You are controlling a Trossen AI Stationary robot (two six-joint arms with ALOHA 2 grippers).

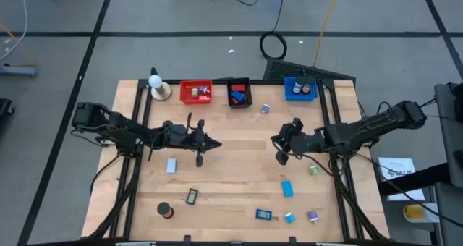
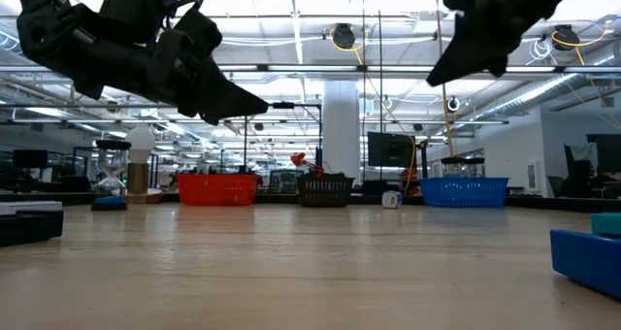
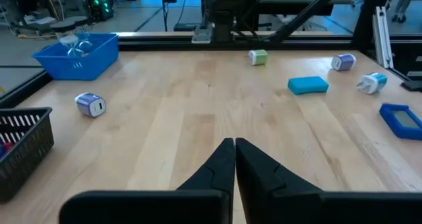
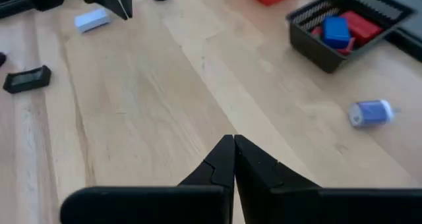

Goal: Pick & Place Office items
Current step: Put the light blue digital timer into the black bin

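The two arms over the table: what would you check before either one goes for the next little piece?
1. Left gripper empty and shut: ok.
2. Right gripper empty and shut: ok.
3. Both must open before grabbing: not ok yet.
4. Pieces within reach, like the light-blue block and the black-framed rectangle: ok.
5. Red bin, black bin and blue bin standing upright along the far edge: ok.
6. Which bin each piece belongs in: cannot tell.
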